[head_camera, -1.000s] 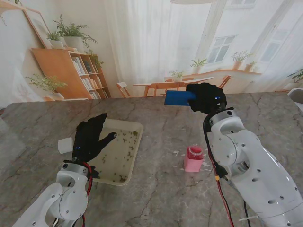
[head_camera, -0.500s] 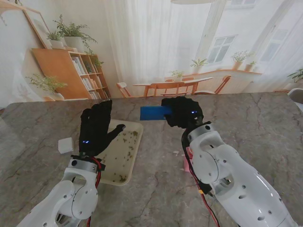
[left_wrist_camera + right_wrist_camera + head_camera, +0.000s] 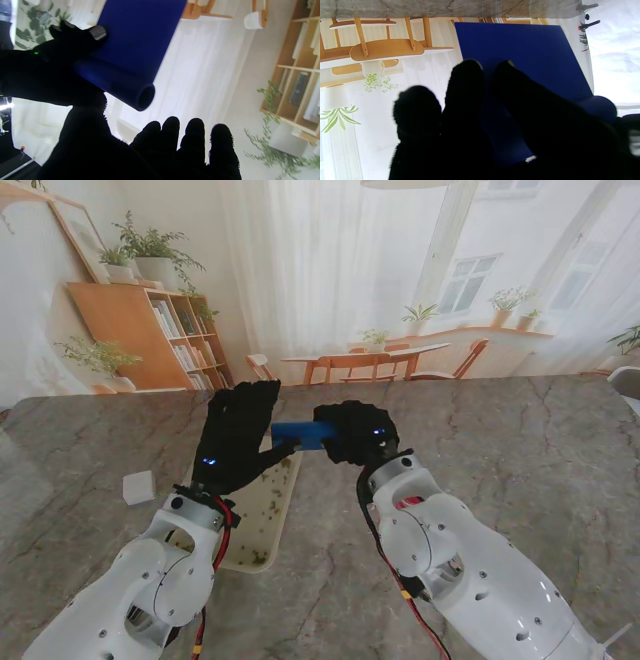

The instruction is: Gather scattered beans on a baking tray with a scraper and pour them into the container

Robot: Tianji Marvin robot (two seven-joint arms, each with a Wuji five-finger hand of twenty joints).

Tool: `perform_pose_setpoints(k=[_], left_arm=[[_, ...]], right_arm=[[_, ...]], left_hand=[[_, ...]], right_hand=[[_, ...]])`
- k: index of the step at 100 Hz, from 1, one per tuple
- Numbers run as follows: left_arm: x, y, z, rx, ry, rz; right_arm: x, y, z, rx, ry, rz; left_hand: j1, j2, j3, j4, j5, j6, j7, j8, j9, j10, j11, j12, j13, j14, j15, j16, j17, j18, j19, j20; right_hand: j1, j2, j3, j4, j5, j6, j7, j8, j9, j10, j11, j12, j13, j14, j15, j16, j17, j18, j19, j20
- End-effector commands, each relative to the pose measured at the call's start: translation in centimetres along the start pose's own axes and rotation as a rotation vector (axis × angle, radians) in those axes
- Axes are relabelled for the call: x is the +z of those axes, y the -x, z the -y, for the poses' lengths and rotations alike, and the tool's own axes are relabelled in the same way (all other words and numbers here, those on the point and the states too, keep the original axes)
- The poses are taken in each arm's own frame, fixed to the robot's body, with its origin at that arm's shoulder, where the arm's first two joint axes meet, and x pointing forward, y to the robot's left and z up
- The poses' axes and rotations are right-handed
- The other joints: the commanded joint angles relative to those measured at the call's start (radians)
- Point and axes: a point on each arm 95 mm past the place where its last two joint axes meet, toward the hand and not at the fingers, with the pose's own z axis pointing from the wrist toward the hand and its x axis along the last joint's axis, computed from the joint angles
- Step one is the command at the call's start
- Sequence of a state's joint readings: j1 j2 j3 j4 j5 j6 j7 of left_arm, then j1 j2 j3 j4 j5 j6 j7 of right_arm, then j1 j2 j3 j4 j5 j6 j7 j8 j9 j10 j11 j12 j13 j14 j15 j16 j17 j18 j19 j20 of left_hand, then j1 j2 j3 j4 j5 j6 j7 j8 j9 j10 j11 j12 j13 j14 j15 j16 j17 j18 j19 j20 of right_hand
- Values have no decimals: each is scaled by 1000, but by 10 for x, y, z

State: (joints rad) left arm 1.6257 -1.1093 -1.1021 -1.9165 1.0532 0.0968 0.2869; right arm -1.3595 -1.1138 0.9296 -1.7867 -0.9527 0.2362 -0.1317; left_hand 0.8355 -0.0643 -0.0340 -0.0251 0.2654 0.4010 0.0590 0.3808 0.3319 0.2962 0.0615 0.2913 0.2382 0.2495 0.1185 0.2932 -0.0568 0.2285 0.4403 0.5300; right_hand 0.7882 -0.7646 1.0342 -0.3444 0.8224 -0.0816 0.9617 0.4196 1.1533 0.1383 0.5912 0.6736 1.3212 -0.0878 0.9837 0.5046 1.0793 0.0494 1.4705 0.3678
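My right hand is shut on the blue scraper and holds it in the air above the far end of the cream baking tray. Green beans lie scattered on the tray. My left hand is raised and open, fingers spread, its palm just beside the scraper's free end. I cannot tell whether they touch. In the left wrist view the scraper shows a flat blade and a tube handle, gripped by the right hand. The right wrist view shows the blade beyond my fingers.
A small white block lies on the marble table left of the tray. The pink container is mostly hidden behind my right forearm. Both forearms cover the near left and near right of the table.
My right hand has carried the scraper leftward from the table's right side to over the tray. My left hand has risen and moved right to meet it.
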Motion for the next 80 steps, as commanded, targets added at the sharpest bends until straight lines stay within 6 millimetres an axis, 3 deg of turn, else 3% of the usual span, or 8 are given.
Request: perform_pose_setpoints(k=[1,44,56,73,80], left_arm=[[-1,-2,-6,-21,37,-9],[16,-5,-25,16,150,-40],[21,-8,-30,23,162,-43],[26,-12,-32,39,164,-38],[28,-14,-33,44,163,-43]], right_arm=[[1,-1,3,2,-12,0],[-3,-9,6,-1,45,-5],[-4,-12,8,-2,51,-15],[-7,-15,10,14,73,-22],[-8,-17,11,16,79,-31]], left_hand=[[-24,-32,-6,-9,22,29,14,6,19,-10,-4,-9,-5,1,-6,-14,-13,16,-2,-29],[25,-66,14,-9,76,30,44,38,81,7,18,10,38,21,7,-7,37,21,-1,-20],[62,-75,13,-8,102,21,67,76,119,8,36,41,66,25,31,17,52,21,45,22],[111,-75,11,-5,159,-49,144,241,180,-24,68,136,132,28,86,105,83,32,198,135],[131,-77,14,-4,176,-71,164,298,193,-38,71,151,152,24,98,126,97,26,232,153]], right_hand=[[122,62,128,125,99,-54,61,58,57,46,4,21,8,-63,1,16,20,-21,43,11],[122,65,125,128,98,-57,56,65,56,42,-1,24,9,-61,2,18,21,-19,46,8],[121,67,125,128,99,-59,58,67,56,39,-1,25,9,-62,4,19,21,-21,47,7],[121,64,126,128,99,-59,57,67,56,41,0,25,9,-59,6,20,21,-19,48,6],[121,66,127,128,100,-61,58,68,57,38,0,25,9,-60,7,20,21,-18,48,5]])
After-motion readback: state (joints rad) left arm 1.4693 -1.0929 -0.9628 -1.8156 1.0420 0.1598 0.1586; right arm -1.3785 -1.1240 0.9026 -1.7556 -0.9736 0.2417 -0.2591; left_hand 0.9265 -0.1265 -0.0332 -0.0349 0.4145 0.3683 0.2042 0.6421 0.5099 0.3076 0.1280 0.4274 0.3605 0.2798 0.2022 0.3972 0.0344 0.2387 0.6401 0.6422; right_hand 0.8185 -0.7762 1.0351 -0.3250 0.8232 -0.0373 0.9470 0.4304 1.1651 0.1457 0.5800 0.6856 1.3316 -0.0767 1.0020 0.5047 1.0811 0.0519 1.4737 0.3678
